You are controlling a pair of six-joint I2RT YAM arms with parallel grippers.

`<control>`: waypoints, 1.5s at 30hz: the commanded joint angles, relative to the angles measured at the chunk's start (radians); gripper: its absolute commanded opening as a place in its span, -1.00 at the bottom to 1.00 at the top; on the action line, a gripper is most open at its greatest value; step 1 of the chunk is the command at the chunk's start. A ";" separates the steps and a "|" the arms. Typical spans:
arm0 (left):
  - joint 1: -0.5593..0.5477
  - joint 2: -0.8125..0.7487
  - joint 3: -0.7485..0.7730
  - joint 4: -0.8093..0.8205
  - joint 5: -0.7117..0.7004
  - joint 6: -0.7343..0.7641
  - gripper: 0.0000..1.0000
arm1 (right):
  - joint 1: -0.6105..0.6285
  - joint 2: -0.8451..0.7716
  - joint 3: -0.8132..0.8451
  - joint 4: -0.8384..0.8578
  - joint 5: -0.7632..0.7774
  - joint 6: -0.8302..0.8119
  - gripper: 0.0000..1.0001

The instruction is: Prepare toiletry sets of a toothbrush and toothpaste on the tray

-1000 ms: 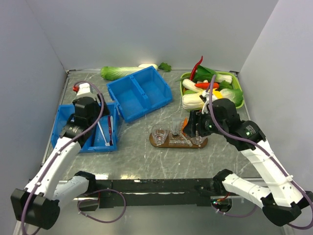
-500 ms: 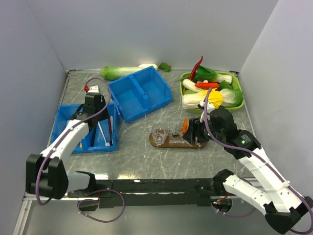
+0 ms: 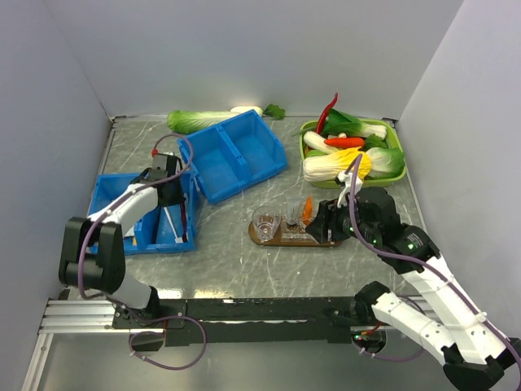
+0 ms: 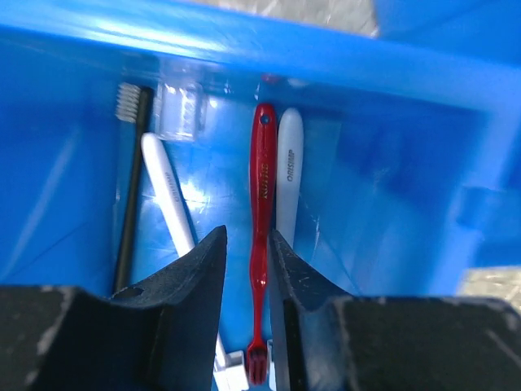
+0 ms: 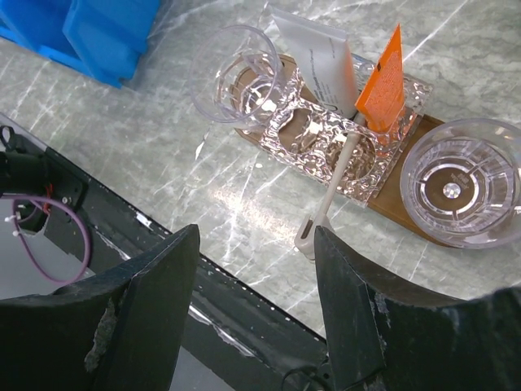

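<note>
Right wrist: tray, two cups and a clear holder on it (holder has one white brush, white tube, orange piece). Right gripper above, fingers wide, empty. Left gripper in bin, slightly parted over red brush, gripping nothing.

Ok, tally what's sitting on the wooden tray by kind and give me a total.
Clear cups: 2
Clear holder: 1
Tubes: 2, a white tube and an orange tube
Brush, white-handled: 1
Total: 6
</note>
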 commanded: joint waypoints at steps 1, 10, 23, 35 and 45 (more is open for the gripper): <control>0.005 0.049 0.048 -0.038 0.036 -0.001 -0.39 | -0.005 -0.040 -0.002 0.032 0.012 -0.008 0.31; 0.025 0.129 0.079 -0.066 0.076 -0.001 -0.39 | -0.003 -0.081 -0.014 0.024 0.032 -0.006 0.32; 0.023 0.193 0.096 -0.069 0.121 0.000 -0.35 | -0.005 -0.086 -0.036 0.040 0.018 0.003 0.32; 0.025 0.227 0.114 -0.102 0.029 -0.030 -0.49 | -0.005 -0.103 -0.049 0.043 0.023 0.011 0.32; 0.023 0.259 0.128 -0.110 0.072 -0.010 -0.76 | -0.005 -0.112 -0.057 0.035 0.028 0.014 0.32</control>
